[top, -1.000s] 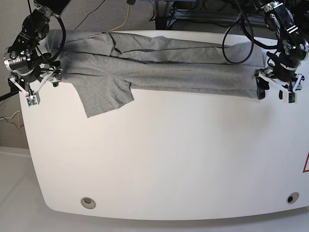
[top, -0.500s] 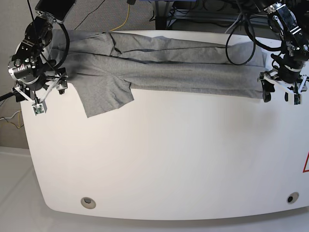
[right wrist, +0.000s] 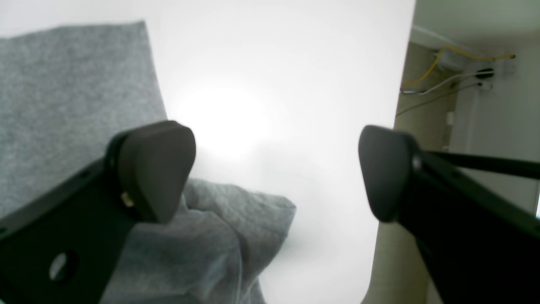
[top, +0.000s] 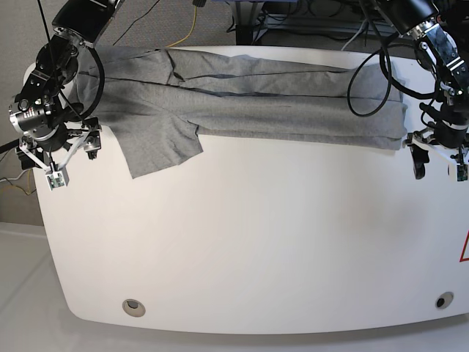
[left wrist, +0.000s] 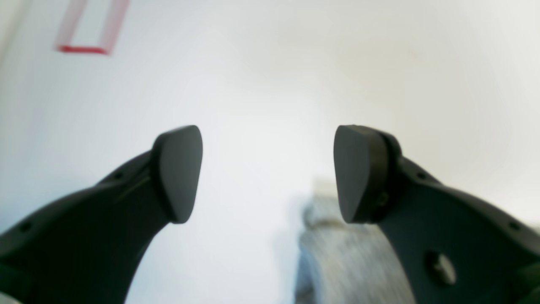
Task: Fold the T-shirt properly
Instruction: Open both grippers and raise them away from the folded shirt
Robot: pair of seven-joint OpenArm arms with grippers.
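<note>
The grey T-shirt lies folded into a long band across the back of the white table. One sleeve sticks out toward the front at the left. My right gripper hangs open just off the shirt's left end. In the right wrist view it is open over bare table, with shirt cloth beside and under its left finger. My left gripper stands open just past the shirt's right end. The left wrist view shows it holding nothing, with a shirt corner by its right finger.
Two round holes sit near the table's front edge. A red mark is at the right edge, and also shows as a red outline. Cables run behind the table. The table's edge lies close to my right gripper.
Both grippers have drawn away from the shirt's ends toward the front, the left one also outward, staying open. The shirt lies as it did.
</note>
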